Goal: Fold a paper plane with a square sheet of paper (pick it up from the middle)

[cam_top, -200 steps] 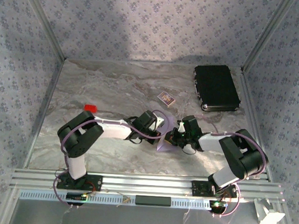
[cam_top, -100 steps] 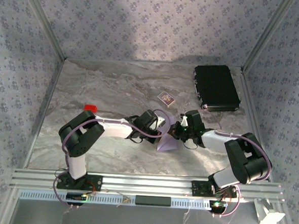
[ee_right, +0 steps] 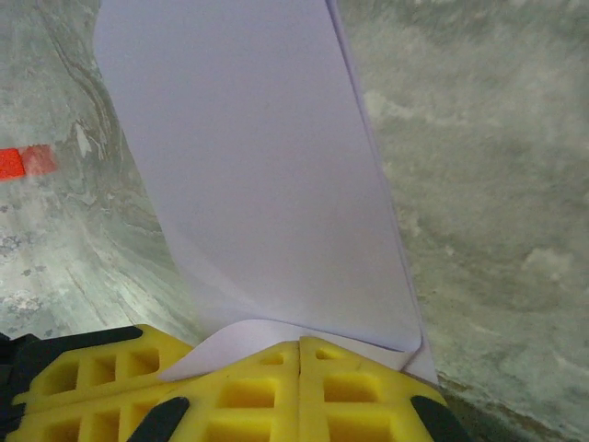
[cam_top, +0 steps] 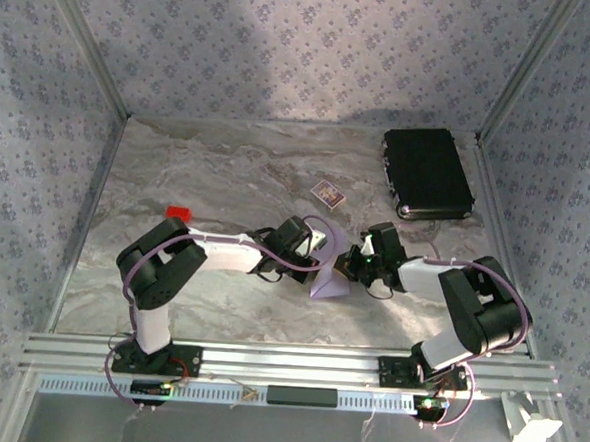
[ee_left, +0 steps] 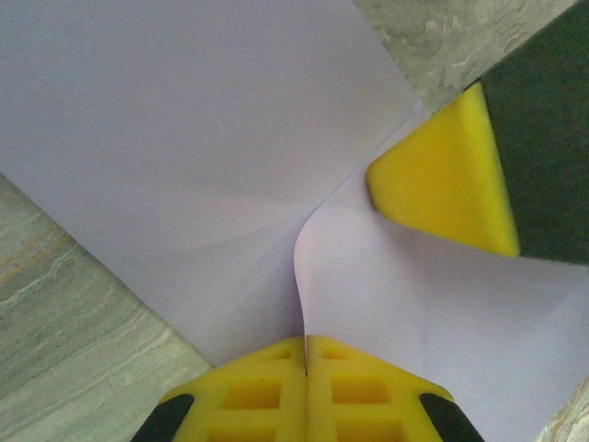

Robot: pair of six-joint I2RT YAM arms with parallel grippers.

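The left hand (cam_top: 316, 246) is pinching a square sheet of pale lilac paper (cam_top: 327, 281), its yellow foam fingers pressing together on the paper's edge, as the left wrist view is showing (ee_left: 306, 346). The right hand (cam_top: 358, 266) is pressing and sliding its fingertips along the fold of the same sheet, its yellow fingers closing flat against each other with the paper (ee_right: 262, 184) lying under and beyond their tips. The sheet is sitting between the two hands, partly lifting off the grey marbled bench (cam_top: 218, 166) and spreading down toward the near side of both hands. Ahead of the left hand the paper (ee_left: 184, 138) is curving into two overlapping layers, and one yellow finger of the right hand (ee_left: 442, 180) is touching it just beyond the left hand's tips. A small red block (cam_top: 178, 213) is lying well out to the left of the left hand, a small patterned card (cam_top: 328, 193) is resting beyond both hands, and a black rectangular case (cam_top: 427, 174) is lying farther beyond the right hand
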